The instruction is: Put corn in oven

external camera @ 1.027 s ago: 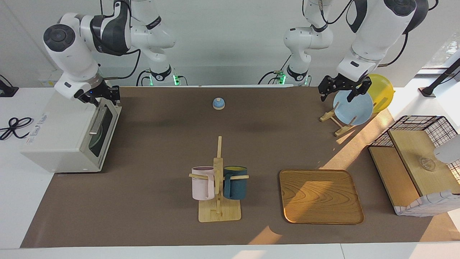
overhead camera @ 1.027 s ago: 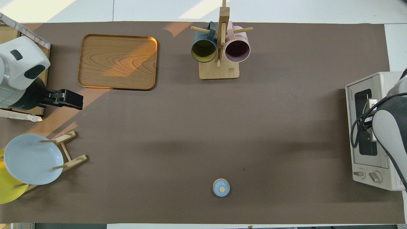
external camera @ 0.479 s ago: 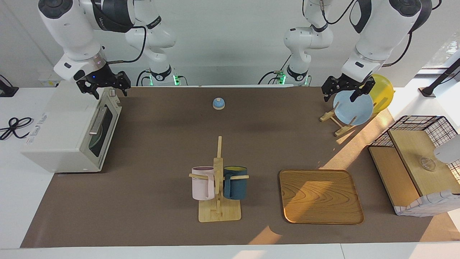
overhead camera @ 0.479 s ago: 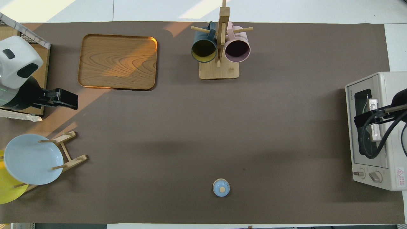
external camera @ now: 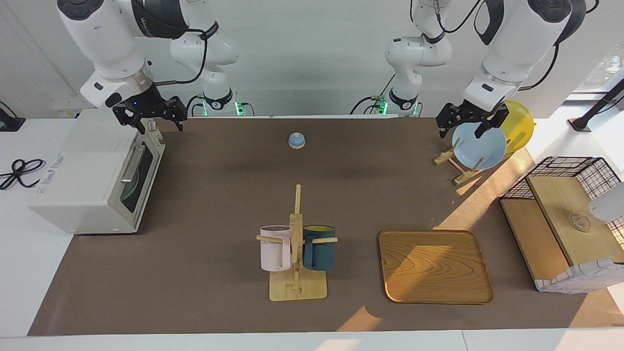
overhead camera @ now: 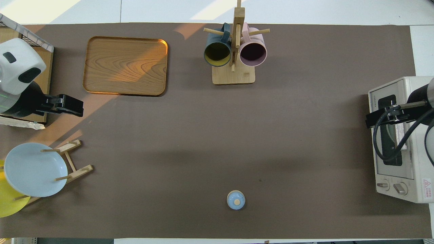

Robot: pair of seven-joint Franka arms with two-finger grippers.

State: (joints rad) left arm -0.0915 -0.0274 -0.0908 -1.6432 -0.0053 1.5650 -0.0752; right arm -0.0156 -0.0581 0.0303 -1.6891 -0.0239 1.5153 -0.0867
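The white oven (external camera: 83,180) (overhead camera: 412,191) stands at the right arm's end of the table with its glass door shut. The corn is hidden; no yellow cob shows in either view. My right gripper (external camera: 155,125) (overhead camera: 372,119) hangs open and holds nothing, in the air near the middle of the oven's top front edge. My left gripper (external camera: 461,130) (overhead camera: 77,109) is open and holds nothing too, waiting above the table beside the blue plate (external camera: 480,146) at the left arm's end.
A small blue bell (external camera: 296,140) sits near the robots at mid-table. A wooden mug stand (external camera: 297,285) carries a pink and a dark blue mug. A wooden tray (external camera: 435,265) lies beside it. A yellow plate (external camera: 519,124) and a wire basket (external camera: 565,163) are at the left arm's end.
My right gripper has let go of the oven's door, opened, risen and drifted toward the table's middle. The left gripper barely moved beside the plates.
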